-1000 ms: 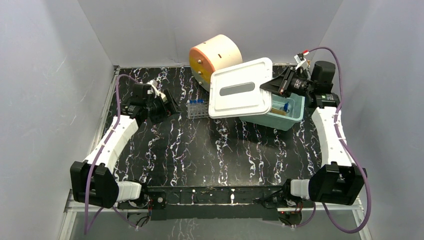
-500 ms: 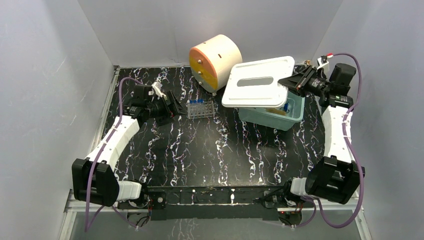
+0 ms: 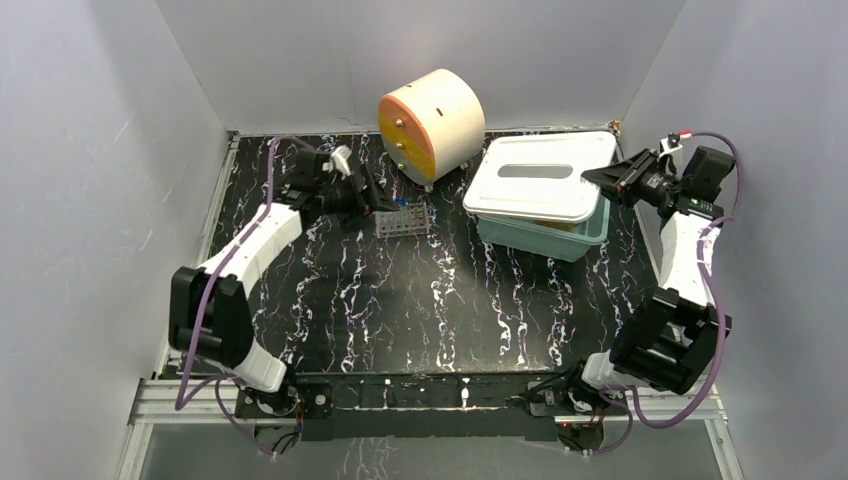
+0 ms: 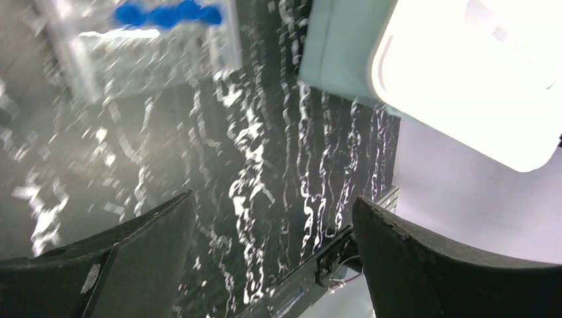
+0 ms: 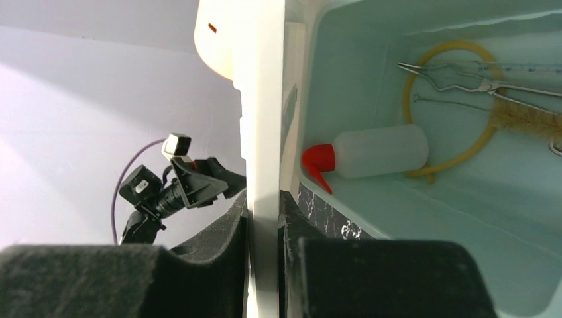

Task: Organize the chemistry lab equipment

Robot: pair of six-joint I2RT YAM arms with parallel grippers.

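Note:
A small clear tube rack (image 3: 402, 218) with blue-capped tubes (image 4: 166, 13) stands left of the teal tub (image 3: 545, 238). My left gripper (image 3: 374, 200) is open and empty, right beside the rack's left end; the left wrist view (image 4: 272, 205) is blurred. My right gripper (image 3: 603, 178) is shut on the right edge of the white lid (image 3: 540, 178), which lies nearly flat over the tub. In the right wrist view the fingers (image 5: 232, 225) clamp the lid's edge (image 5: 264, 132). Inside the tub (image 5: 464, 218) lie a tan tubing coil (image 5: 414, 83), a red-nozzled bottle (image 5: 378, 151), metal tongs (image 5: 477, 83) and a brush (image 5: 530, 120).
The round cream-and-orange drawer cabinet (image 3: 430, 122) lies on its side at the back, just behind the rack and the tub's left corner. Grey walls close in the black marbled table (image 3: 420, 300) on three sides. The tub sits close to the right wall.
My right gripper carried the lid rightward and lowered it from a steep tilt to nearly flat over the tub. My left gripper moved right, up to the tube rack.

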